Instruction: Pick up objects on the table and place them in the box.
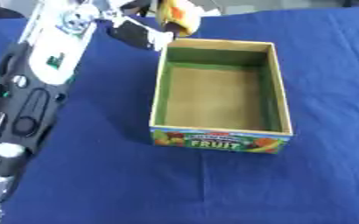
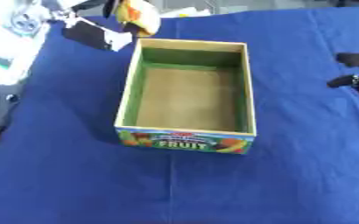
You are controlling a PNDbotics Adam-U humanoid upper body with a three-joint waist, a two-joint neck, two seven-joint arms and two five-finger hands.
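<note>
Left robot hand (image 1: 136, 33), fingers curled round a yellow-orange object (image 1: 176, 15), was held just beyond the box's (image 1: 221, 130) far-left corner (interior empty), the right robot hand (image 2: 357, 70) well apart.

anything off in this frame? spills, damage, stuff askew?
Nothing stands out. The box sits upright on the blue cloth, undamaged as far as shows, and nothing is in it. The left hand holds a yellow-orange object just beyond the box's far left corner. The right hand shows at the right edge.
</note>
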